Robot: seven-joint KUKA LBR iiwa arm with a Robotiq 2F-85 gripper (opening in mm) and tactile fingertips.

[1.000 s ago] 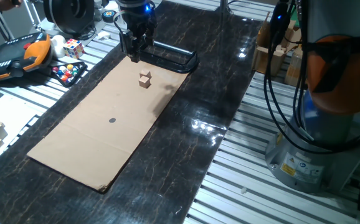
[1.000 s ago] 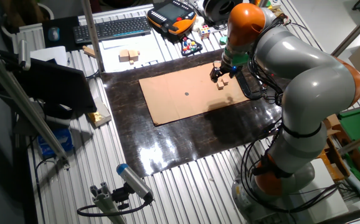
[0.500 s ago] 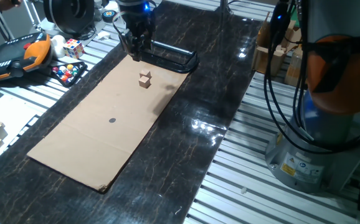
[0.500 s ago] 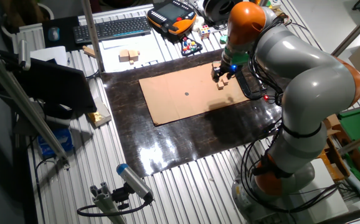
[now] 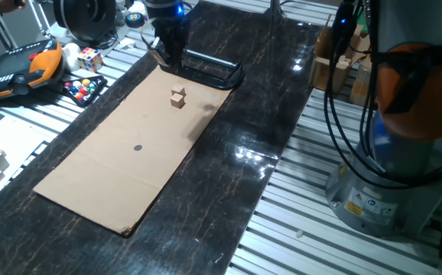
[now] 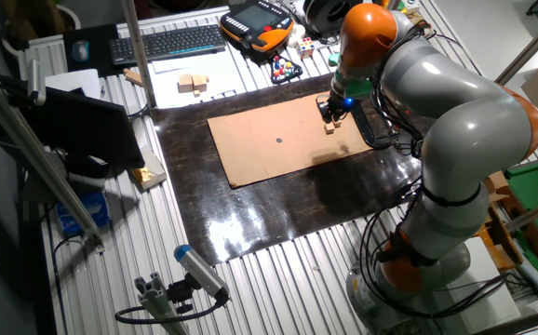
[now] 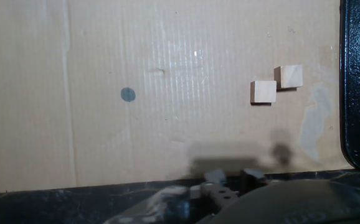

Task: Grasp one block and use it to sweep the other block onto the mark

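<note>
My gripper (image 5: pixel 167 59) hangs in the air over the far end of the cardboard (image 5: pixel 121 172), by the black handle-shaped frame (image 5: pixel 215 70) on the dark table (image 5: pixel 274 130). Whether my fingers are spread or pressed together I cannot tell: both fixed cameras see only a dark cluster, and my own hand camera shows just a blurred bit of hardware along its bottom edge. Nothing can be made out between them.

Looking down along the fingers, there are the two wooden blocks: the near block (image 7: pixel 263 91) and the far block (image 7: pixel 288 76), meeting corner to corner, the pair stepping diagonally up toward the black frame's edge. Both are near-cubes, so there is no real long axis on either; their faces sit roughly square to the cardboard's corrugation lines. From the side camera they read as one small stepped lump (image 5: pixel 178 97).

The mark (image 7: pixel 127 94), a small dark dot, sits well apart from the blocks, out toward the middle of the sheet (image 5: pixel 138 148).

There is no legible writing on blocks or cardboard. Further out lie a Rubik's cube (image 5: pixel 90 58) and an orange-and-black control pendant (image 5: pixel 18 69), its text too small to read.
</note>
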